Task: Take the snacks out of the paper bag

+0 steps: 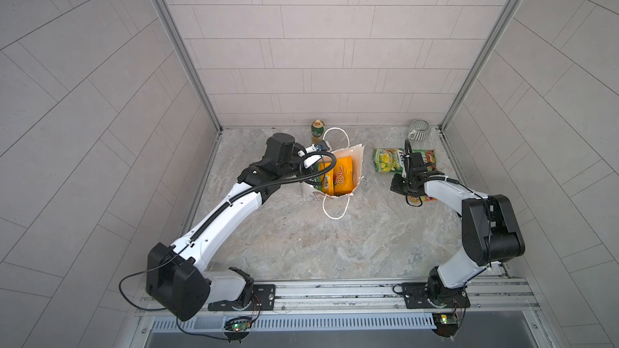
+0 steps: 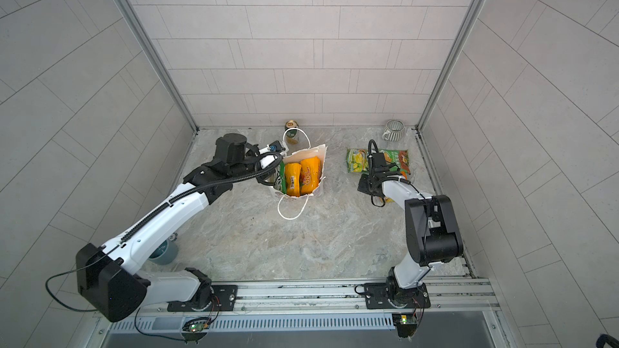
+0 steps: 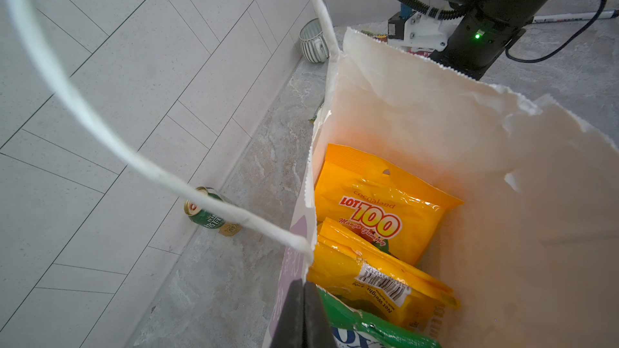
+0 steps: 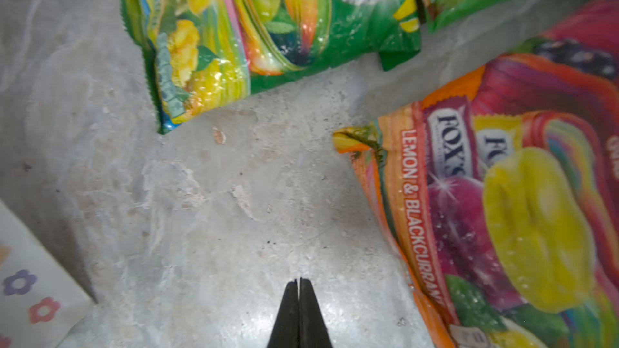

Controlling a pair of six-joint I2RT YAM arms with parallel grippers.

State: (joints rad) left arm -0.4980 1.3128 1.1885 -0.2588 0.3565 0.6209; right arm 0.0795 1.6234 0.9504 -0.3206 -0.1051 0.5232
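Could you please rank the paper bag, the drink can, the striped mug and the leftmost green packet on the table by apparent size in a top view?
1. paper bag
2. green packet
3. striped mug and drink can: too alike to rank, the mug perhaps slightly larger.

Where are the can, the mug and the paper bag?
can (image 1: 318, 128), in a top view, green side
mug (image 1: 421, 134), in a top view, striped side
paper bag (image 1: 357, 162), in a top view, inner wall

Our left gripper (image 3: 303, 291) sits at the paper bag (image 3: 435, 112) rim, three snacks (image 3: 378, 209) inside just ahead; ahead of our right gripper (image 4: 298, 284), three more lie on the table (image 4: 234, 212).
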